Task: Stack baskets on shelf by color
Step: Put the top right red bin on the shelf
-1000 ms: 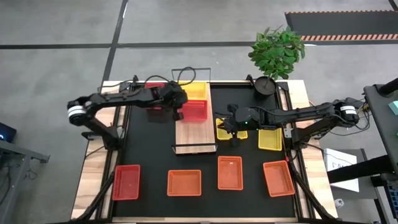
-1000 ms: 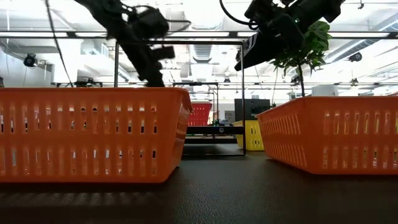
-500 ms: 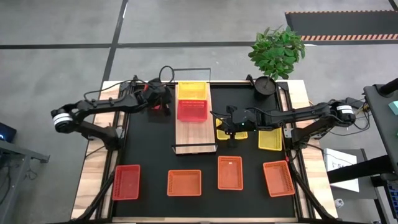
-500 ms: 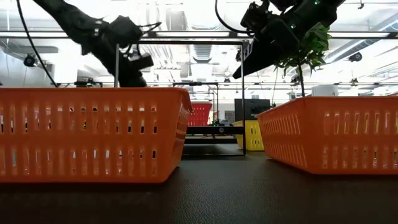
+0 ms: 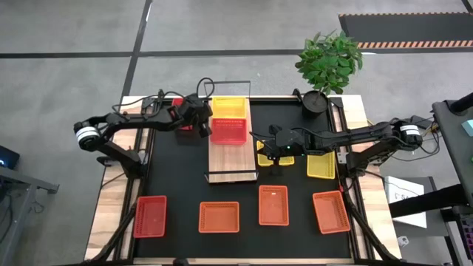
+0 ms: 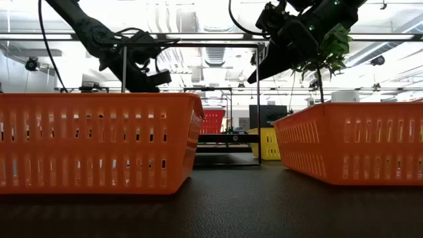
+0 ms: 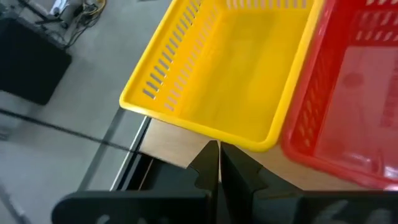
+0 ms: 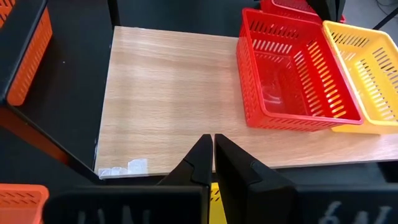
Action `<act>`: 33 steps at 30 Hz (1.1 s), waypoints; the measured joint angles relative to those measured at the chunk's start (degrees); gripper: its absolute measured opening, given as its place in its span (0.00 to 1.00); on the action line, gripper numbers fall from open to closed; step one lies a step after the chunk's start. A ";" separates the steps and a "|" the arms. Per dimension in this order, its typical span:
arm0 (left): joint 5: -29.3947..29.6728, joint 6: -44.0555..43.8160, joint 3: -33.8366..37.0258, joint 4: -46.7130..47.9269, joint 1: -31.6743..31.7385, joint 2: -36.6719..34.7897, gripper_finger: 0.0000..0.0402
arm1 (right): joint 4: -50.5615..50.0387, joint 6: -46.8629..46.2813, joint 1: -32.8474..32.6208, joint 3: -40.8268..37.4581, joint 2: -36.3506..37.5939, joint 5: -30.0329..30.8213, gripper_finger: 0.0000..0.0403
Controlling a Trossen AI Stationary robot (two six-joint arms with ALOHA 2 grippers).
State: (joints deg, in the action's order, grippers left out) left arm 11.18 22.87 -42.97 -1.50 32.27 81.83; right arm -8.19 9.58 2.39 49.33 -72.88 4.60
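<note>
The light-wood shelf [image 5: 230,159] lies at mid-table. On its far half, side by side, rest a yellow basket [image 5: 228,108] and a red basket [image 5: 228,131]. My left gripper [image 5: 205,127] is shut and hovers at the shelf's left edge, beside those two baskets. In the left wrist view its tips [image 7: 219,149] point at the yellow basket's near corner [image 7: 261,142]. My right gripper [image 5: 256,139] is shut and hangs just right of the shelf, above a yellow basket. Another red basket [image 5: 182,103] lies partly hidden under my left arm.
Two yellow baskets [image 5: 321,165] [image 5: 275,155] lie right of the shelf, one under my right arm. Several orange baskets [image 5: 219,217] line the near edge of the black mat. A potted plant [image 5: 327,66] stands far right. Wire rails [image 5: 225,83] close the shelf's short ends.
My left gripper has drawn back from the red basket toward the table's left and far edges, then come part of the way back. It has tipped up from steeply downward to a shallower slant and stayed shut. The baskets on the shelf have kept their places.
</note>
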 joint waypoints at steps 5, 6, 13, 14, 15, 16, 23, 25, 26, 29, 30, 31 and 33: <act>-1.29 -1.82 0.07 0.46 -0.06 -0.26 0.00 | -0.02 0.37 0.00 0.01 0.00 0.00 0.02; -1.31 -2.55 0.12 0.46 -0.04 -0.27 0.00 | -0.01 0.37 0.00 0.01 0.00 0.00 0.02; -2.53 -3.09 0.18 2.17 -0.13 -1.16 0.00 | -0.04 -0.02 0.00 0.01 0.00 0.00 0.02; -2.53 -3.11 0.18 2.51 -0.13 -1.68 0.00 | -0.04 0.00 0.00 0.01 0.00 0.00 0.02; -2.53 -3.29 0.18 3.19 -0.13 -2.36 0.00 | -0.04 0.00 0.00 -0.01 0.00 0.00 0.02; -2.52 -3.69 0.19 4.36 -0.13 -3.17 0.00 | -0.04 0.06 0.01 0.01 0.00 0.00 0.02; -7.07 -9.31 0.44 15.74 -0.32 -9.65 0.00 | -0.01 0.37 0.02 0.00 0.00 0.00 0.02; -10.21 -10.61 1.54 16.06 -0.56 -10.61 0.00 | -0.01 0.37 0.02 0.01 0.00 0.00 0.02; -11.48 -11.23 2.07 16.12 -0.72 -10.80 0.00 | -0.01 0.37 0.02 -0.01 0.00 0.00 0.02; -12.84 -13.46 2.73 15.88 -1.68 -10.75 0.00 | -0.04 0.38 0.02 0.01 0.00 0.00 0.02; -12.91 -13.60 2.84 15.87 -2.06 -10.62 0.00 | -0.03 0.39 0.02 0.01 0.00 -0.02 0.02; -12.90 -13.64 2.87 15.86 -2.49 -10.33 0.00 | -0.02 0.37 0.02 -0.01 0.00 -0.02 0.02; -12.92 -13.66 2.87 15.34 -3.58 -9.63 0.00 | -0.02 0.29 0.02 -0.01 0.00 -0.02 0.02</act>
State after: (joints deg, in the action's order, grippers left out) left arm -1.74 9.21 -40.10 13.85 28.69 72.20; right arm -8.21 9.87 2.42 49.32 -72.88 4.58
